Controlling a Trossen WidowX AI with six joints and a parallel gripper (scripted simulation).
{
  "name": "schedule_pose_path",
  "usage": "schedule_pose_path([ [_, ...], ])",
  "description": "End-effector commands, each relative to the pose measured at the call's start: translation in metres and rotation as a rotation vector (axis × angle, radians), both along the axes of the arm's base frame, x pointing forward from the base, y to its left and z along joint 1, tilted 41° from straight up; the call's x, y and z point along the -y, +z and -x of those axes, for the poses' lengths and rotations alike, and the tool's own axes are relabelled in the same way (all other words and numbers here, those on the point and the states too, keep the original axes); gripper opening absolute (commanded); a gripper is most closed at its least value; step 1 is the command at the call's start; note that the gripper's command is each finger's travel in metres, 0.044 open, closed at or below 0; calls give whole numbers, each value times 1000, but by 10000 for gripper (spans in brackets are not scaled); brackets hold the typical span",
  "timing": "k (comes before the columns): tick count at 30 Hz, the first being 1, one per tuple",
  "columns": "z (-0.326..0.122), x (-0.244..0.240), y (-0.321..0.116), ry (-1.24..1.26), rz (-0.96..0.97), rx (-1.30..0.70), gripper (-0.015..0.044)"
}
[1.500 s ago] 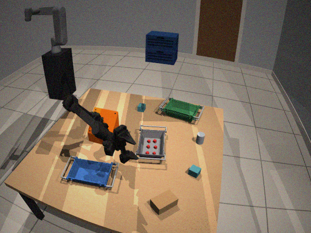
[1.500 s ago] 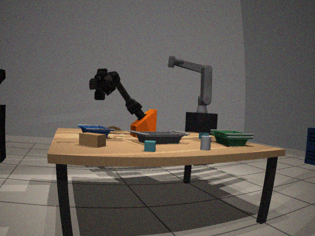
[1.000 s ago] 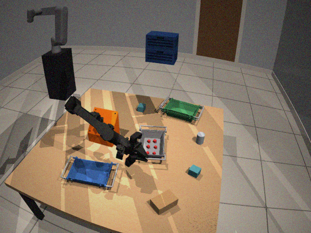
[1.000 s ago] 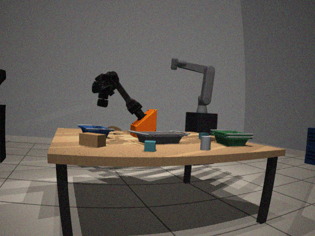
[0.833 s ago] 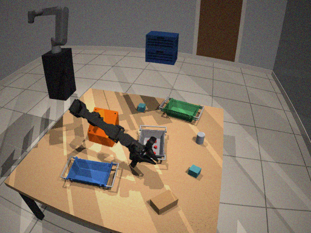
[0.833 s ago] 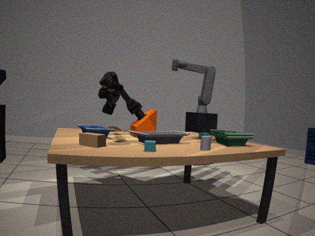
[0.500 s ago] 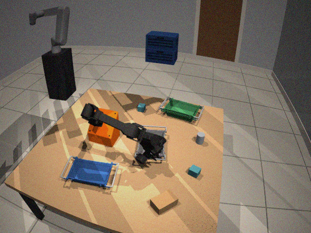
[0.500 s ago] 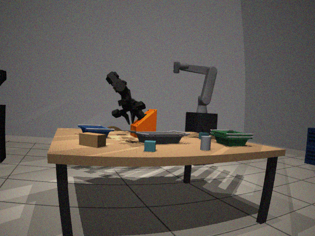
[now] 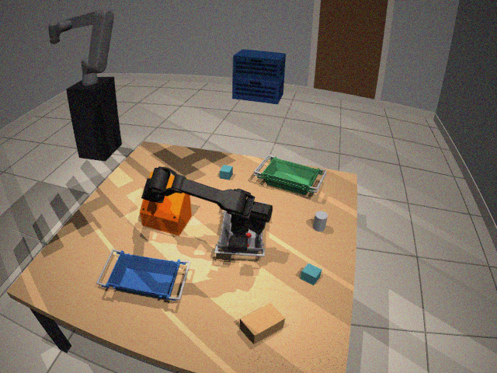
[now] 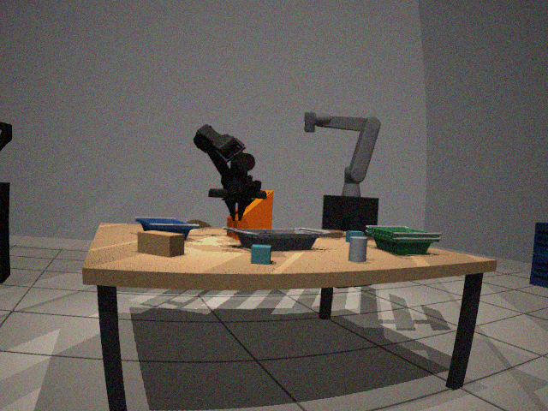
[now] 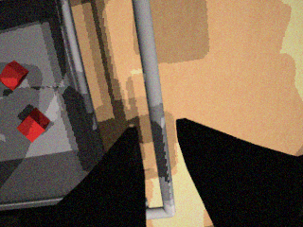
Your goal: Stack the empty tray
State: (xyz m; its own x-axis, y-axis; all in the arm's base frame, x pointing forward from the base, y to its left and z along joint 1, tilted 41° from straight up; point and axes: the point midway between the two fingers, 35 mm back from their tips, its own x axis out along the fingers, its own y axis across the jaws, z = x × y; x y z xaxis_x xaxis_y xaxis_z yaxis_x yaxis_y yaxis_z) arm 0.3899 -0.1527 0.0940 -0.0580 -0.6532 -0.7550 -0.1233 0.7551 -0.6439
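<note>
The loaded grey tray [image 9: 226,228] [image 10: 278,241] [image 11: 40,177] stands mid-table, with red blocks [image 11: 33,125] [image 9: 248,235] inside. Its near-end wire bar [image 9: 256,255] [image 11: 148,57] is swung out beyond the end wall. Its other bar [image 10: 315,230] also stands out over the far end. My gripper [image 10: 235,218] [image 11: 157,132] points down above the near-end bar, partly open and empty. In the wrist view its fingertips are on either side of that bar. An empty blue tray [image 9: 142,277] [image 10: 164,227] and an empty green tray [image 9: 289,175] [image 10: 400,241] lie apart, bars out.
An orange block [image 9: 164,217] [image 10: 261,212] carries the arm. Teal cubes [image 9: 311,273] [image 9: 226,172], a grey cylinder [image 9: 320,221] [image 10: 357,248] and a tan box [image 9: 262,322] [image 10: 160,243] stand around the grey tray.
</note>
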Motion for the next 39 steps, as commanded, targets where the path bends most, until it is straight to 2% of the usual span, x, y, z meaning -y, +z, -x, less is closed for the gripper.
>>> schedule_pose_path([
  [1, -2, 4, 1, 5, 7, 2, 84],
  [14, 1, 40, -40, 5, 9, 2, 84],
  [24, 2, 7, -31, 5, 7, 2, 84],
  [39, 7, -24, -55, 5, 5, 1, 84],
])
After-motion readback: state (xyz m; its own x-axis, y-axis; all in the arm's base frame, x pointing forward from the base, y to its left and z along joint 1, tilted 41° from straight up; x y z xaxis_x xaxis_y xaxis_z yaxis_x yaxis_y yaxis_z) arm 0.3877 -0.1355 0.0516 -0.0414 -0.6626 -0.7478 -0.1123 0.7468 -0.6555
